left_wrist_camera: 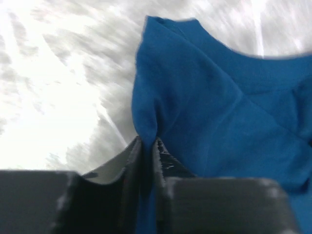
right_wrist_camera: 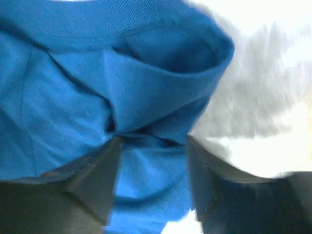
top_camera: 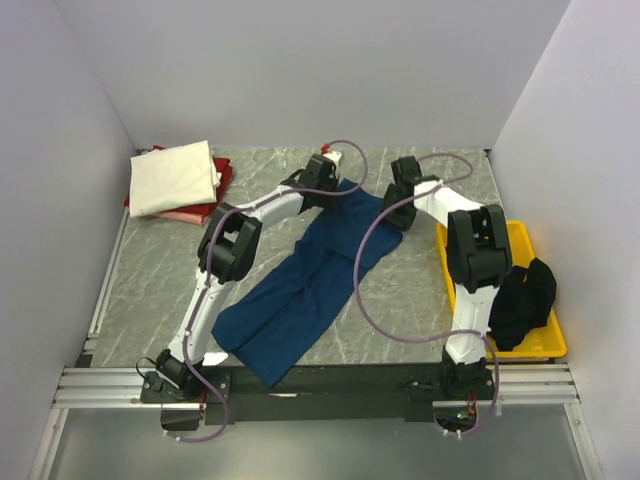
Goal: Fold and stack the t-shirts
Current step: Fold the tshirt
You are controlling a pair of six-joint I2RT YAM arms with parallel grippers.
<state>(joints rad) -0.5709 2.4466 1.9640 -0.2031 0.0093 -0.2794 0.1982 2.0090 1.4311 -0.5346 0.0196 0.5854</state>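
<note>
Tray (top_camera: 522, 238) of yellow plastic holds a bunched black t-shirt (top_camera: 525, 295).

top: high, near side, looking down | wrists: close-up, facing down | shared: blue t-shirt (top_camera: 290, 300)

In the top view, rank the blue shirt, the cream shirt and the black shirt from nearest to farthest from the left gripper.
1. Blue shirt, mid-table: the left gripper is shut on its far edge.
2. Cream shirt, folded at the far left corner.
3. Black shirt, in the tray at the near right.
</note>
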